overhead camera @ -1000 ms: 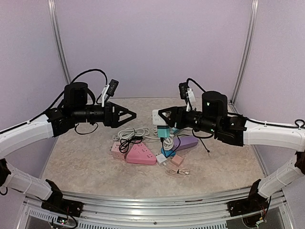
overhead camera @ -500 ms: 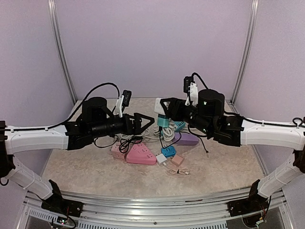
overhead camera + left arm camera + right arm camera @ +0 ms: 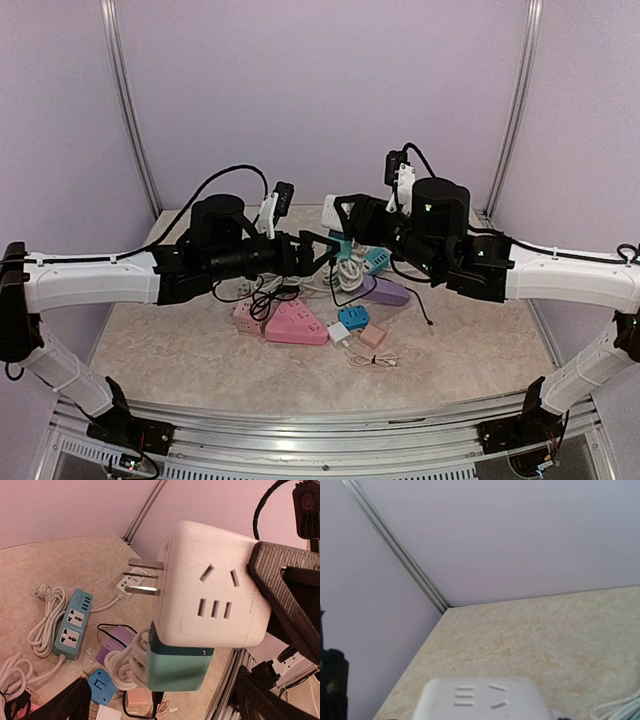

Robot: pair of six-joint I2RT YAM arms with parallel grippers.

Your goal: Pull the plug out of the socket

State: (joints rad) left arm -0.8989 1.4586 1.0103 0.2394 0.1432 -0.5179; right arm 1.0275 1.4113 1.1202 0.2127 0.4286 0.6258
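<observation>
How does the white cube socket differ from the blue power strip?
The white cube socket is held aloft in the right claw; the blue power strip lies on the table. The cube is blocky with bare prongs; the strip is long and flat. Both carry outlets.

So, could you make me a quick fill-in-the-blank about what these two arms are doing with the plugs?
The right end effector grips a ____ cube socket in the air. A ____ plug block hangs attached under the cube. The left end effector is ____, holding nothing.
Missing words: white; teal; open.
</observation>
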